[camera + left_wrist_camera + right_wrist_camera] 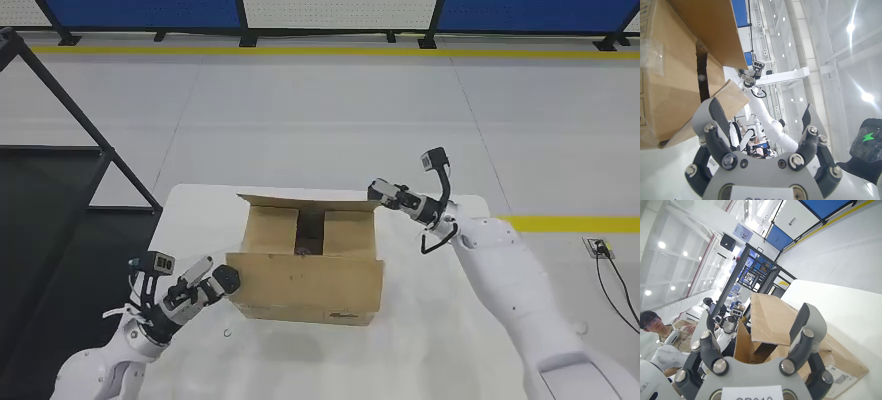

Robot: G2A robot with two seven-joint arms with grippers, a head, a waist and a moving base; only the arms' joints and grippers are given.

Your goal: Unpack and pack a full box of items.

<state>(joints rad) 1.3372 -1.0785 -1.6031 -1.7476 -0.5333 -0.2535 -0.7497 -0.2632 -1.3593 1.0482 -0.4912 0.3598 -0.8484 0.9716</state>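
Box (262, 300) of brown cardboard sat in the middle of the white tabletop (440, 330) with its top open. Its far flap (310, 202) stood up along the far edge, and the near flap (300, 272) leaned out over the near wall. Two shorter side flaps (272, 228) were folded inward, leaving a dark gap (309, 232) between them. What lay in that gap was too dim to tell.

The left arm came in from the near left, and the left tool (214, 277) was at the near left corner of the box, just beside the cardboard. It was spread wide and held nothing. One of its fingers (717, 111) was close under the box corner in the left wrist view, but contact could not be judged.

The right arm came in from the right, and the right tool (378, 190) was at the far right corner of the box, by the end of the far flap. It also gaped wide and was empty. In the right wrist view one raised flap (768, 317) showed between its fingers, and it was unclear whether they touched it.

A small printed label (345, 316) sat low on the near wall, toward the right corner.
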